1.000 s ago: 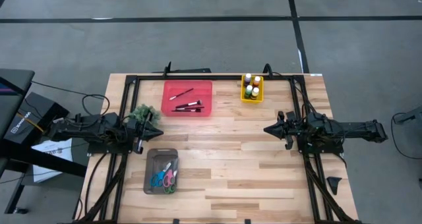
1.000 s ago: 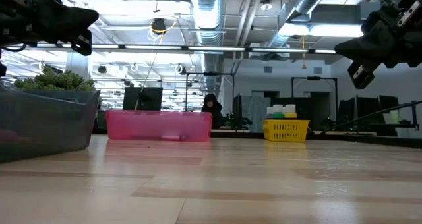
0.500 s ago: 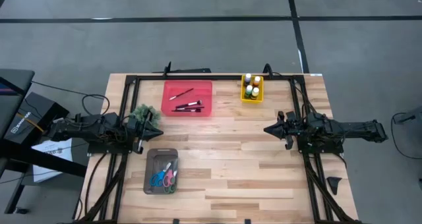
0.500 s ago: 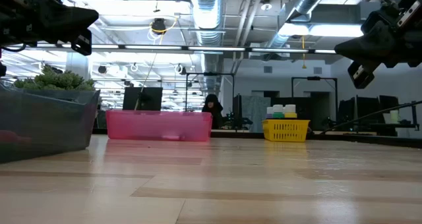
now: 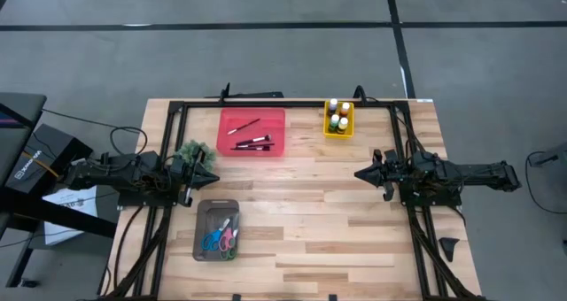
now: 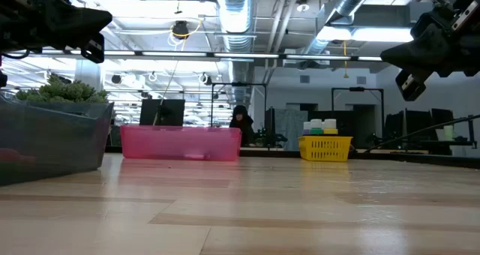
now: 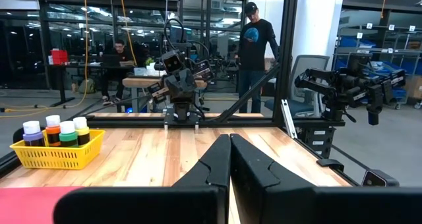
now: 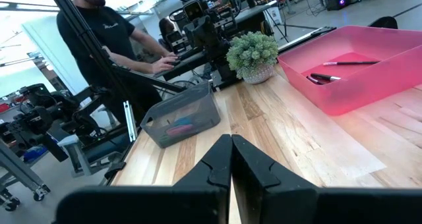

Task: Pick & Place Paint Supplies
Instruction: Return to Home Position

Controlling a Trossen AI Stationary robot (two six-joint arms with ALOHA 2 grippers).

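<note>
The yellow basket (image 6: 325,148) hides the paint bottles' lower parts.

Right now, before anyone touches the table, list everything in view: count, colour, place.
light wooden table: one, under everything
red plastic bin: one, far side, left of centre
dark-handled brushes: about three, in the red bin
yellow plastic basket: one, far side, right of centre
small paint bottles: at least four, purple, orange, green, yellow, in the basket
grey plastic bin: one, near side, left
scissors: three, blue, pink and green, in the grey bin
fuzzy green plant: one, by the left gripper
people: at least two, dark tops, beyond the table
left gripper: black, shut, empty, left side
right gripper: black, shut, empty, right side
</note>
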